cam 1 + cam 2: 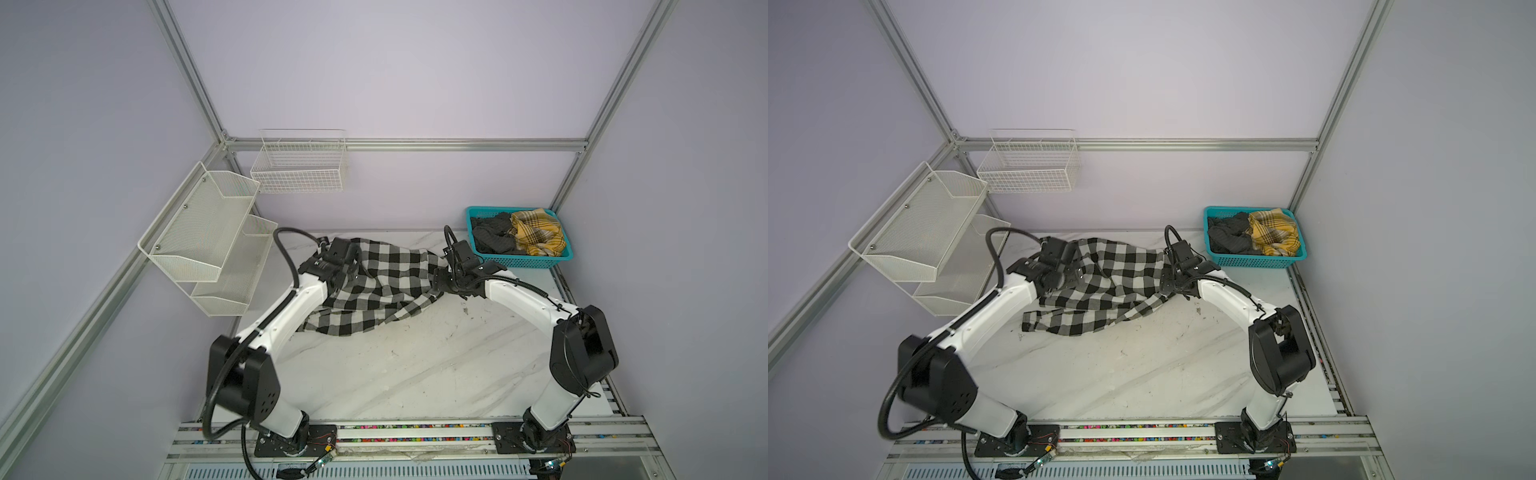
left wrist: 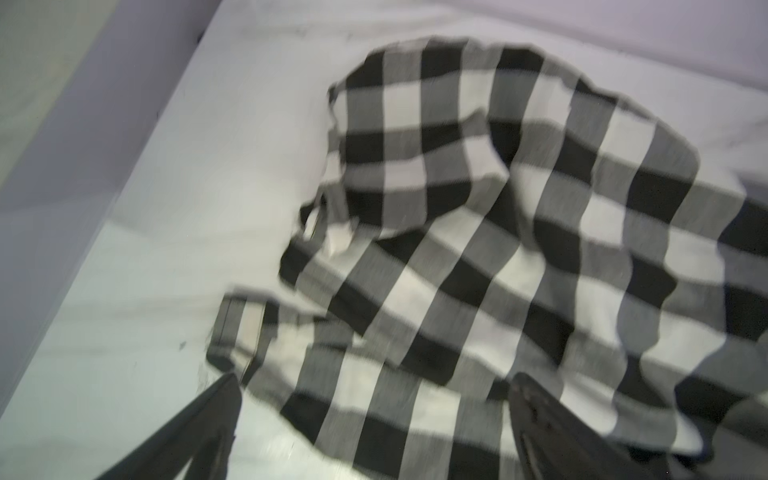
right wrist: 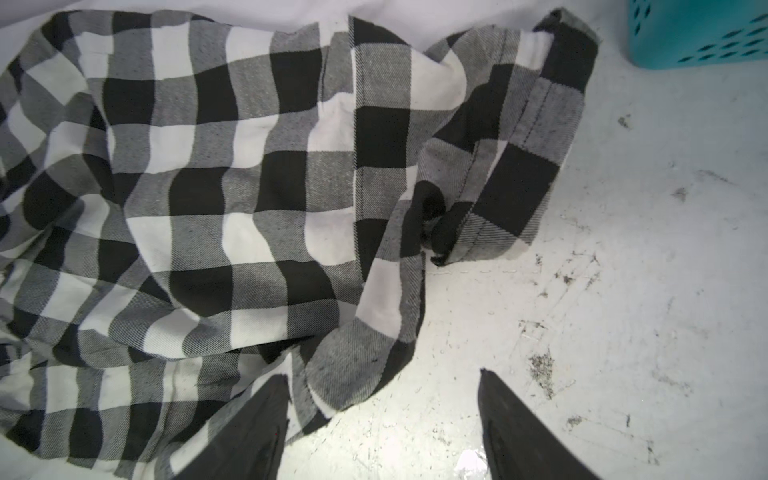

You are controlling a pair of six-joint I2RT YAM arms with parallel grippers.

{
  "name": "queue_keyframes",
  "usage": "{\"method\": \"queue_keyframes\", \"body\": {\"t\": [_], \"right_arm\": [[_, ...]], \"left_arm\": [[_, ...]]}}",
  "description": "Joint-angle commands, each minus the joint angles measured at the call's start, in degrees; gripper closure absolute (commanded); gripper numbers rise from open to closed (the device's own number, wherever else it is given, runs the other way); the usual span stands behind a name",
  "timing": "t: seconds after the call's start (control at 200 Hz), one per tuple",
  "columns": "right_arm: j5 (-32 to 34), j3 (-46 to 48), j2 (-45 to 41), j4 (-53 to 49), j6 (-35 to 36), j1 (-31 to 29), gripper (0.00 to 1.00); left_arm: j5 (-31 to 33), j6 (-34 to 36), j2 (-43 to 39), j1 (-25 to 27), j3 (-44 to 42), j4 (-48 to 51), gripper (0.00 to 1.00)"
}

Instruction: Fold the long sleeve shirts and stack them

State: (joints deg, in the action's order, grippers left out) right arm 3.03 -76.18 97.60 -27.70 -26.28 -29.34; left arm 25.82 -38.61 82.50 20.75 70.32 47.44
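Two arms are mounted at the near edge of the marble-patterned table (image 1: 415, 365), and the left arm (image 1: 282, 316) and the right arm (image 1: 523, 299) are both bent inward toward the far half of the surface. Between their wrists, in both top views, the black-and-white checked shirt (image 1: 382, 282) is seen crumpled on the table. It is spread from one wrist to the other, with a loose edge trailing toward the near side beside the left arm. In the left wrist view, which is blurred, the left gripper (image 2: 374, 378) is shown with its jaws spread wide. Checked cloth is seen between the two fingers and beyond them, but it is pinched by neither. In the right wrist view the right gripper (image 3: 382, 374) is likewise shown with its jaws parted. A hem corner of the shirt reaches into the gap beside one finger, the rest of the gap is bare table, and nothing is clamped. The bulk of the shirt is seen ahead of those fingers and off to one side. Farther back, at the far right corner of the table, a teal basket (image 1: 523, 262) is placed just beyond the right wrist, and a dark cloth (image 1: 492, 237) and a yellow plaid cloth (image 1: 538, 237) are held in it. On the left wall a white mesh shelf (image 1: 199, 232) is fixed, and on the back wall a white wire basket (image 1: 299, 166).
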Motion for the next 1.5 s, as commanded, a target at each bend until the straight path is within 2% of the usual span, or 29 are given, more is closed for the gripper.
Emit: {"method": "queue_keyframes", "body": {"t": [0.0, 0.08, 0.165, 0.285, 0.44, 0.515, 0.635, 0.77, 0.89, 0.975, 1.06, 1.235, 1.315, 1.445, 1.495], "right_arm": [[-0.78, 2.77, -1.24, 0.48, 0.31, -0.19, 0.26], [-2.87, 2.66, 0.00, 0.55, 0.21, -0.24, 0.26], [-2.94, 2.97, 0.05, 1.07, 0.43, -0.29, 0.27], [-2.81, 3.73, 0.26, 2.44, 0.18, -0.24, 0.27], [-1.94, 0.55, 1.81, 0.37, -0.56, -0.19, 0.27], [0.29, 0.12, 1.14, -0.10, -1.80, -0.25, 0.24], [7.72, -1.70, -0.33, -1.84, -3.65, -0.25, 0.18], [13.38, 0.09, -3.10, -0.03, -2.81, -0.12, 0.18], [10.09, -1.72, -1.45, -0.82, -1.69, 0.72, 0.19], [6.99, -3.72, 1.00, -1.08, -0.09, 1.69, 0.22], [4.01, -4.34, 3.35, 0.28, 0.87, 3.84, 0.23], [-4.05, -4.91, 8.40, 3.69, 2.20, 9.79, 0.27], [-9.63, -6.32, 11.14, 4.76, 4.37, 10.66, 0.34], [-11.51, -7.84, 14.14, 5.85, 6.37, 10.63, 0.39], [-11.85, -8.01, 14.70, 5.99, 6.34, 10.64, 0.48]], "left_arm": [[-4.69, -7.53, -8.04, -0.18, -14.17, 0.86, 0.01], [-6.75, -11.00, -11.02, -1.41, -19.81, 0.58, 0.00], [-8.84, -11.81, -10.36, -2.57, -21.32, -1.41, 0.00], [-8.17, -14.23, -5.43, -3.62, -19.00, -0.90, 0.00], [-9.87, -14.76, 2.07, -4.36, -17.84, -4.25, 0.06], [-10.16, -16.01, 5.14, -4.56, -17.24, -3.77, 0.08], [-9.88, -17.20, 7.72, -4.83, -17.68, -4.67, 0.09], [-9.39, -16.07, 10.75, -5.76, -16.37, -5.85, 0.14], [-7.60, -14.65, 12.39, -6.68, -15.39, -7.89, 0.29], [-8.45, -13.33, 12.84, -7.54, -15.11, -9.82, 0.69], [-10.10, -11.94, 11.96, -7.57, -13.46, -9.02, 1.00], [-11.69, -11.75, -0.63, -7.19, -10.97, -2.81, 1.00], [-11.42, -11.08, -7.79, -6.39, -7.13, 1.03, 1.00], [-8.70, -8.84, -14.10, -3.63, -0.97, 2.02, 1.00], [-7.38, -9.08, -14.28, -3.08, 1.60, 3.68, 1.00]]}}
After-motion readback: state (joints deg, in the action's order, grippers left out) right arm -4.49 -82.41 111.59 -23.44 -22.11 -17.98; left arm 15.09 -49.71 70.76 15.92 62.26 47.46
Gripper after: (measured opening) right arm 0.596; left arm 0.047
